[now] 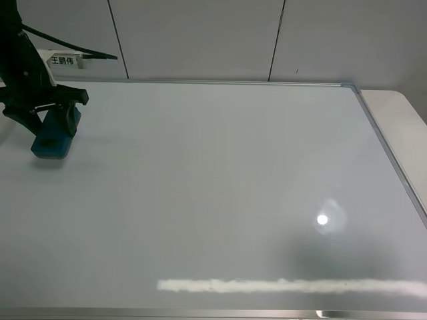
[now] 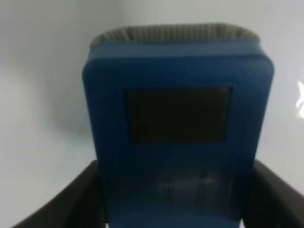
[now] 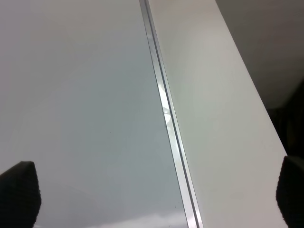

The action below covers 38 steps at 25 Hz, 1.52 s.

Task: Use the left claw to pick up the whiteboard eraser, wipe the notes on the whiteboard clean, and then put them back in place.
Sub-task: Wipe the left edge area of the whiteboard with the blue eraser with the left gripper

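In the exterior high view, the left claw point(image 1: 52, 119) stood over the far-left corner of the whiteboard point(image 1: 220, 193), clenched on the teal whiteboard eraser point(image 1: 51, 144). No notes showed on the board, so I judged the wiping done and the put-back in hand. The next move called for seating the eraser flat, releasing it and lifting clear. A white tag point(image 1: 65, 61) bore Chinese characters, apparently "王鹏伟".

The left wrist view showed the eraser between both black fingers point(image 2: 71, 202), with faint, blurred lettering below its dark panel.

In the right wrist view, the right gripper point(image 3: 154, 194) was spread wide and held nothing above the silver frame point(image 3: 164, 114).
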Each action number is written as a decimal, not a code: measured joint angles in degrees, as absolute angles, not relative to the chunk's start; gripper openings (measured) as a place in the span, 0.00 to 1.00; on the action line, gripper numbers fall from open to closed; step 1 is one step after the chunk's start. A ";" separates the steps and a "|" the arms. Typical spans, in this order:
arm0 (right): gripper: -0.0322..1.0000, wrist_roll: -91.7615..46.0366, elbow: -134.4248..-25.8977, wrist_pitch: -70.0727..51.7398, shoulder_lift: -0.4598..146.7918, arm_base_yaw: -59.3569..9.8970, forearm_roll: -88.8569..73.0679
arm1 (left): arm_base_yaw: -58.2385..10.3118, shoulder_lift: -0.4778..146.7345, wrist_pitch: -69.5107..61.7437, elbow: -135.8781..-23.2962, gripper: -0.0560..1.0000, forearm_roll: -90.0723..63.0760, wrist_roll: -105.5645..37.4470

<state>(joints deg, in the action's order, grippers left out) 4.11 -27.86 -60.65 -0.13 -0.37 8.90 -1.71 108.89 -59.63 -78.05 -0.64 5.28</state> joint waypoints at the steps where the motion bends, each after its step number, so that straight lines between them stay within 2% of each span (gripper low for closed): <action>1: 0.99 4.11 -27.86 -60.65 -0.13 -0.37 8.90 | -1.38 108.89 -59.56 -78.05 0.58 -0.64 5.22; 14: 0.99 4.11 -27.86 -60.65 -0.13 -0.37 8.90 | -0.61 114.05 -56.74 -78.05 0.58 -0.64 4.81; 38: 0.99 4.11 -27.86 -60.65 -0.13 -0.37 8.90 | -0.61 115.31 -59.35 -78.05 0.58 -3.01 1.76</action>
